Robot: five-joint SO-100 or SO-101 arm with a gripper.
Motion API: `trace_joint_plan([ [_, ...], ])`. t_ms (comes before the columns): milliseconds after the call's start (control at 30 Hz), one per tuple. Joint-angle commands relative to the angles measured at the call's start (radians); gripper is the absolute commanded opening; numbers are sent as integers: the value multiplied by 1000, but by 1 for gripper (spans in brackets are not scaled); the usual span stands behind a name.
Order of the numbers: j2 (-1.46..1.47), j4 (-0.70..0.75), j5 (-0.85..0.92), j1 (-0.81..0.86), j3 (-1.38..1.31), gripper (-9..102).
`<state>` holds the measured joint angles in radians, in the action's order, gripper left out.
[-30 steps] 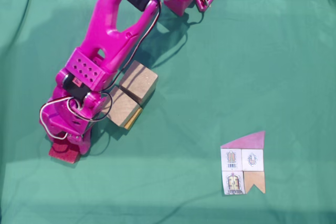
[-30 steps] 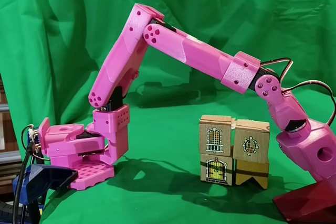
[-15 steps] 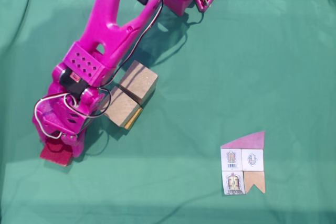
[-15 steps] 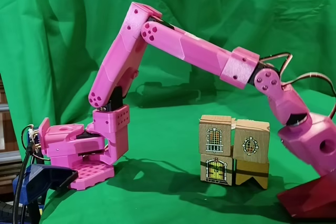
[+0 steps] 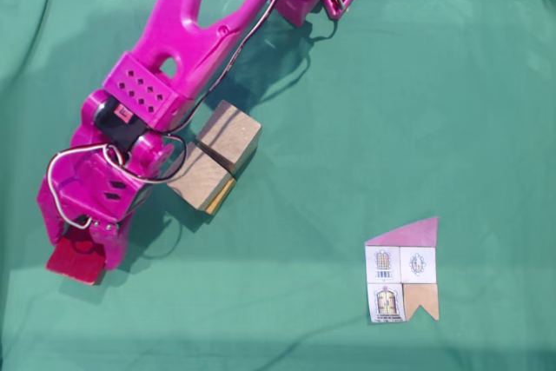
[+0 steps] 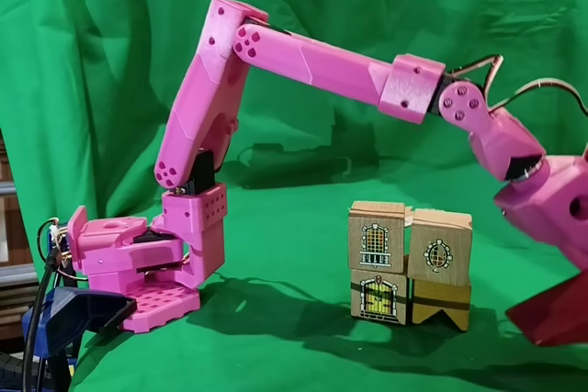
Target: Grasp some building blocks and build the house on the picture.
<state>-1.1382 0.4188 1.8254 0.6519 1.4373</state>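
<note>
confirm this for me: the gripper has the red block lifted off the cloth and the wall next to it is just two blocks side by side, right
Not quite. The gripper does hold the red block off the cloth, but the wall is not two blocks. The fixed view from the side shows four blocks, two stacked on two. From above, mostly the top pair shows, which hides most of the lower row.

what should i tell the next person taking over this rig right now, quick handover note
Gripper: shut on the magenta-red roof block, which in the side-on fixed view looks lifted off the cloth.
Wooden blocks: stacked two over two, printed faces toward the side camera, beside the arm.
Picture card: flat on the cloth, apart from the build.
Done: walls built, roof grasped.
Left: carry the roof over and set it on top of the wooden blocks.
</note>
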Motion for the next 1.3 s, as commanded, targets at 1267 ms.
trace_joint_plan([
  [1267,-439,38,-242,-28,-11,11],
])
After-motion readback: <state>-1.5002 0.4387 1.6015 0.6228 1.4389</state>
